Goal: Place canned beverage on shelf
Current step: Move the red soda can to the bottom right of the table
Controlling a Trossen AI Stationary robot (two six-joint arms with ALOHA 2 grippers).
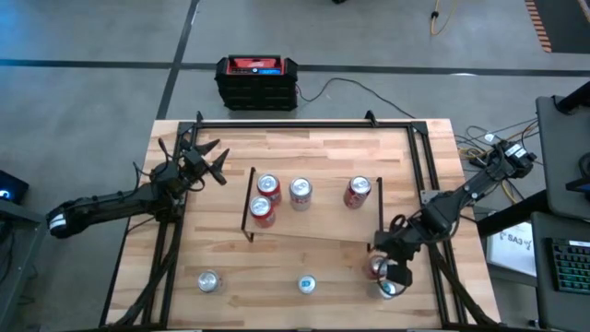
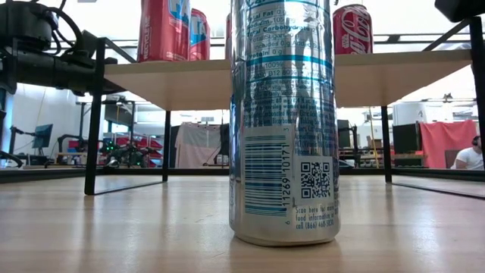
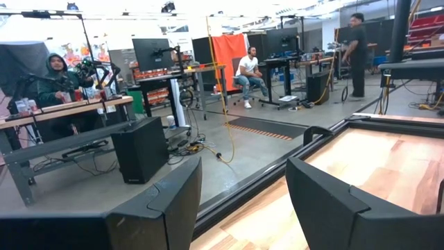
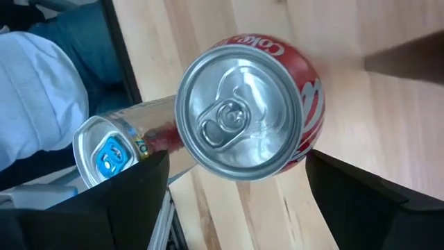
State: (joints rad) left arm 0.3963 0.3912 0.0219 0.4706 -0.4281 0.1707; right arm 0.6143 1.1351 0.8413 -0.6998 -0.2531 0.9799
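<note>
The shelf [image 1: 313, 226] stands mid-table and carries several cans, three red ones [image 1: 262, 211] [image 1: 268, 184] [image 1: 357, 192] and a silver one [image 1: 300, 191]. A red cola can [image 4: 243, 111] is held above the tabletop at the near right [image 1: 378, 267], with a silver can with a blue tab [image 4: 111, 153] close beside it. My right gripper [image 4: 236, 201] is closed on the red can and points down, one finger on each side of it. The fingers touch the can. My left gripper [image 1: 207, 161] is open and empty at the far left, and it also shows in the left wrist view [image 3: 243, 208].
A silver can [image 1: 208, 281] and a tall silver-blue can [image 1: 307, 284] stand near the table's front edge; the tall one fills the low view [image 2: 284, 121]. A black frame [image 1: 304, 123] borders the table. People sit and stand in the room beyond [image 3: 246, 69].
</note>
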